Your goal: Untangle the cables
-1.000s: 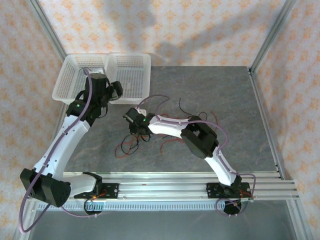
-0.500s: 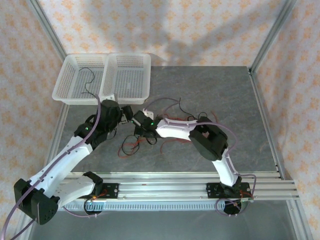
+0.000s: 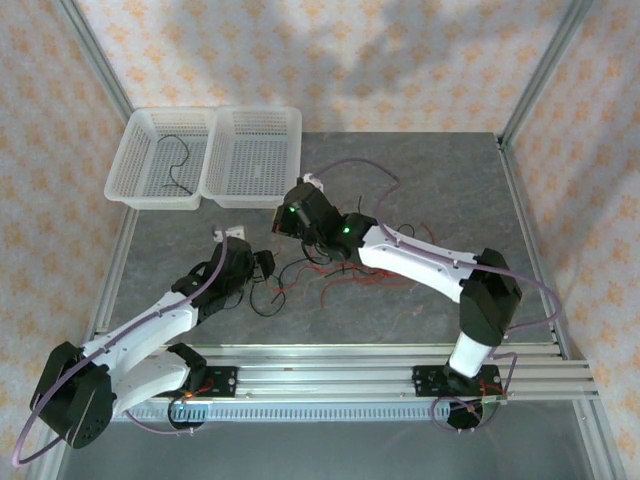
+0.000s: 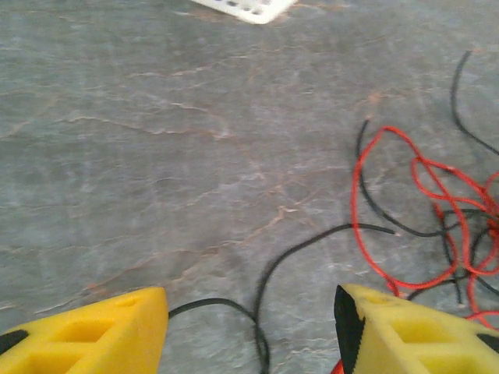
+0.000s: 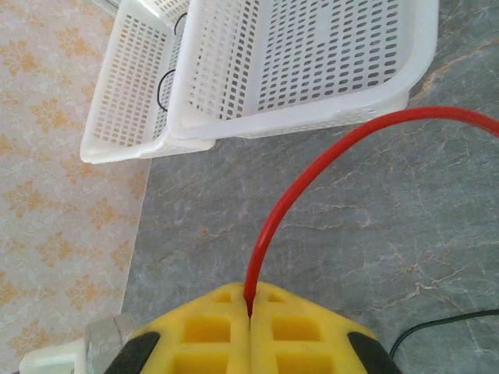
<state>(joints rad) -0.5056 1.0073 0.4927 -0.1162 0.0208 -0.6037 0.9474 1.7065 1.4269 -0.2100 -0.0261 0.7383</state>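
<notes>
The surface (image 3: 430, 170) is a matte grey slab with a stone-look vein pattern, so probably decent friction. At its far left corner sit two white plastic baskets (image 3: 262, 112) with perforated walls, side by side and touching. The left one has a lone black wire (image 3: 178, 165) curled inside.

The right hand (image 5: 249, 310) is clenched on a red wire (image 5: 312, 167), which arcs away from its yellow fingers. The left hand (image 4: 249, 308) is spread apart low over the surface, grasping nothing, with a black strand (image 4: 312, 241) looping in between its fingers.

The cables (image 3: 335, 283) are a loose heap of thin red and black strands mid-surface, between the two arms.

My take: this stuff is featherweight and totally floppy, with smooth round insulation that'll likely slide through a weak pinch. I'd grab a free end, or a loop lying clear of the heap, never the crossing points. I'd also draw it out gently, because one hard tug probably drags the whole knot along.
</notes>
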